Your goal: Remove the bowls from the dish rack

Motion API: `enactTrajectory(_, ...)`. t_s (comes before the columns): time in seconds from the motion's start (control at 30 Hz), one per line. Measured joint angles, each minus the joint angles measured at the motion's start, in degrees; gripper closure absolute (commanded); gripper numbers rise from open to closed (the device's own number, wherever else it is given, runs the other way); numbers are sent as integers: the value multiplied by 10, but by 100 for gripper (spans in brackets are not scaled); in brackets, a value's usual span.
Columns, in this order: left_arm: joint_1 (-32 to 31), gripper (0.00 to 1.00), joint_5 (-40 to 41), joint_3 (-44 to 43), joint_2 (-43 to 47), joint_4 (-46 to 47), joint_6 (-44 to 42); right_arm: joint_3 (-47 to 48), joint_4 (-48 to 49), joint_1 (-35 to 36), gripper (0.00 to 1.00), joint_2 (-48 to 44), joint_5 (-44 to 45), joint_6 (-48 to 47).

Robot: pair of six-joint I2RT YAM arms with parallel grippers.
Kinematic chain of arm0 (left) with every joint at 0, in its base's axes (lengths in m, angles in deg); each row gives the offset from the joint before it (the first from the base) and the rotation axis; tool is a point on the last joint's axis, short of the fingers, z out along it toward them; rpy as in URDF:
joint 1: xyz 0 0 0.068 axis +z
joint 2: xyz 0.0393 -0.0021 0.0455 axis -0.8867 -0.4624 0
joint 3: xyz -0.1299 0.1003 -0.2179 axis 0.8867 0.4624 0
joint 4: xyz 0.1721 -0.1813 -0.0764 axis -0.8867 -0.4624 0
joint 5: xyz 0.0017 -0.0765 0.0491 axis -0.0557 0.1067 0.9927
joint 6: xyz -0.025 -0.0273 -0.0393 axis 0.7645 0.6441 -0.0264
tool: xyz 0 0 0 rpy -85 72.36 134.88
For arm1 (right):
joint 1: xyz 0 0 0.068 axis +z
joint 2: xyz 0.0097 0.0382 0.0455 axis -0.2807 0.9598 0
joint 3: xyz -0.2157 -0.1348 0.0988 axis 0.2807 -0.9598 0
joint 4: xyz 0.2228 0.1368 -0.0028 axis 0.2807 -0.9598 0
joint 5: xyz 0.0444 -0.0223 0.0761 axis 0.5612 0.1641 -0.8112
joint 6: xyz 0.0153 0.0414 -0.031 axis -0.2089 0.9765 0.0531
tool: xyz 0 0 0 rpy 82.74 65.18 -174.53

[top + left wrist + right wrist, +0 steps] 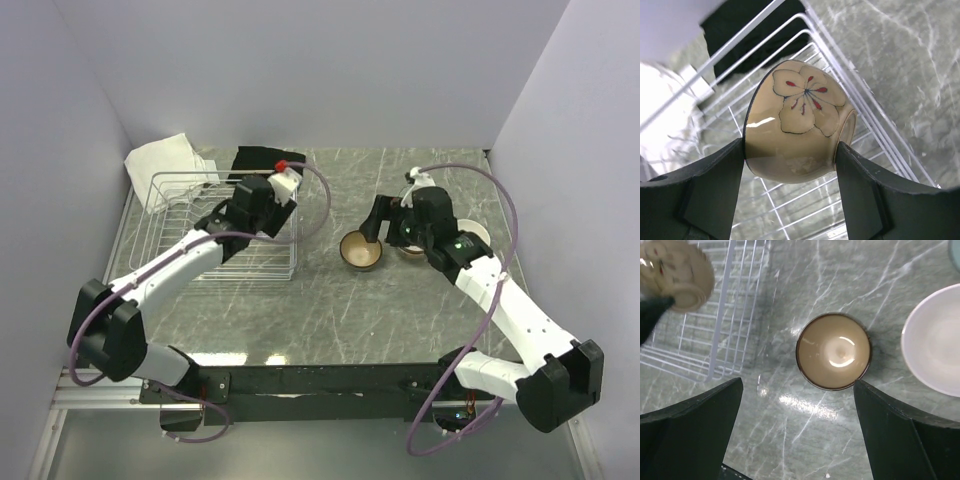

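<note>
beige bowl (800, 130): glazed ceramic with a painted flower on the outside, lying on its side at mid-frame of the left wrist view, clear of the wires. it is over the upper right corner of the dish rack (170, 225) as the top view shows it.

handling (judged): stiff, fairly light, glaze likely slick, would chip if dropped. safest hold is probably across rim and foot ring.

left gripper (791, 146): jaws clamped on this bowl, one finger by the rim, the other at the foot. the arm runs from lower left diagonally up to the rack corner.

right gripper (797, 384): jaws wide apart, empty, looking at a slant down on the tan-brown bowl (834, 351), which sits upright on the table. a pale bowl (935, 340) is at the right edge. the arm comes in from lower right, elbow bent.
</note>
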Motion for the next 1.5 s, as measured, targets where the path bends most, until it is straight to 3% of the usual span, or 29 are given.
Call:
enactTrajectory(0.4,-197,63,152,109,43,184,-195,150,-135,-96,0,71,-44,9)
enactTrajectory(0.73,-341,62,249,208,22,376,-346,223,-206,-98,0,128,-114,9)
enactTrajectory(1.03,-418,61,316,289,-46,581,-478,277,-278,-59,0,203,-152,8)
enactTrajectory(1.2,-437,62,334,299,-58,632,-511,308,-320,-38,0,243,-170,6)
enactTrajectory(1.5,-461,62,359,299,-84,679,-539,376,-400,0,11,342,-184,-4)
